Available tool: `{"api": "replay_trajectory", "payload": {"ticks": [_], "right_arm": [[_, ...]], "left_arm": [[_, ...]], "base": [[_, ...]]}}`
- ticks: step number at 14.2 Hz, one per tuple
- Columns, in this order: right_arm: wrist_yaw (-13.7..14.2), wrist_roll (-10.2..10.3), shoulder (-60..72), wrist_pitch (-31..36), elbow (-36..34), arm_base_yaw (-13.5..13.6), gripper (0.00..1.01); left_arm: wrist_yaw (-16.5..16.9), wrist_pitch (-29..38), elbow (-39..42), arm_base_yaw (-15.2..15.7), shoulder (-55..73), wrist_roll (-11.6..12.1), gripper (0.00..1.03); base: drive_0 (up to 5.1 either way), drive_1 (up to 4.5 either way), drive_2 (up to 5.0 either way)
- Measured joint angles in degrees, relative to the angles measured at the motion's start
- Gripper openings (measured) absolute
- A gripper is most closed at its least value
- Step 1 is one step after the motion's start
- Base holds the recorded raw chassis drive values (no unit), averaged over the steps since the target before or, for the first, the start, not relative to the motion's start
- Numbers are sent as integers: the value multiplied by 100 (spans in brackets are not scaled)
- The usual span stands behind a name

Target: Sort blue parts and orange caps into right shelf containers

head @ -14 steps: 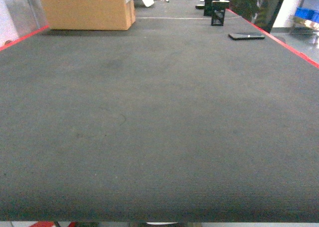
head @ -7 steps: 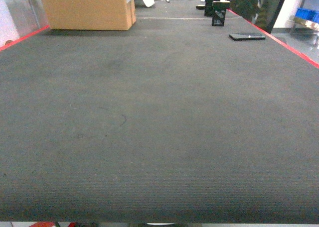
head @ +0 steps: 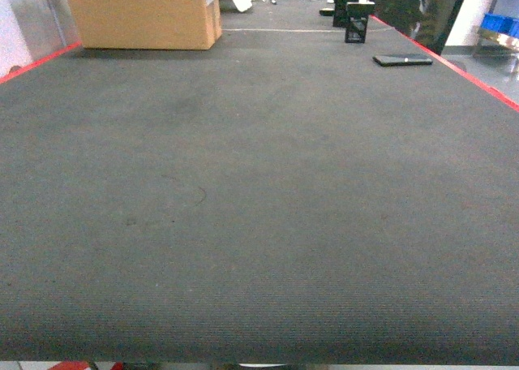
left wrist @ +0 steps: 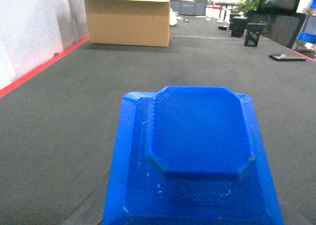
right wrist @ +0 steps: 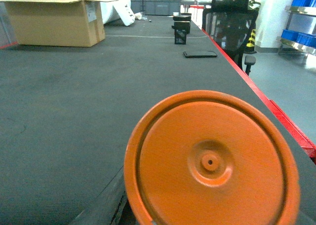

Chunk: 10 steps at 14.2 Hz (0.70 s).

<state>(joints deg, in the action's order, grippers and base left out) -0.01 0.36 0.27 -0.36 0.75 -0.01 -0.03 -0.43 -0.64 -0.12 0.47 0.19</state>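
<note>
A dark table (head: 259, 224) is stretching ahead, a blue part (left wrist: 195, 156) is filling the left wrist view and an orange cap (right wrist: 212, 161) the right, and each gripper is holding its object.

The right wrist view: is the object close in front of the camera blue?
No, the orange cap fills the near part of that view, round and orange.

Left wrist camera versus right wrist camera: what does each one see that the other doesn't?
Only the left wrist view shows a blue part filling its foreground. Only the right wrist view shows a round orange cap close up, plus blue crates on a shelf at far right. Both share the dark table, the cardboard box, the black office chair and the flat black device.
</note>
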Motion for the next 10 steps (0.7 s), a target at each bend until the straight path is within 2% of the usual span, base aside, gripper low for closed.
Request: {"api": "replay_trajectory", "payload": {"ticks": [10], "right_arm": [[-2,0,0,0,0,0,44]], "left_arm": [[-4,2,0,11,0,0,42]], "base": [[-54,-54,-54]]}}
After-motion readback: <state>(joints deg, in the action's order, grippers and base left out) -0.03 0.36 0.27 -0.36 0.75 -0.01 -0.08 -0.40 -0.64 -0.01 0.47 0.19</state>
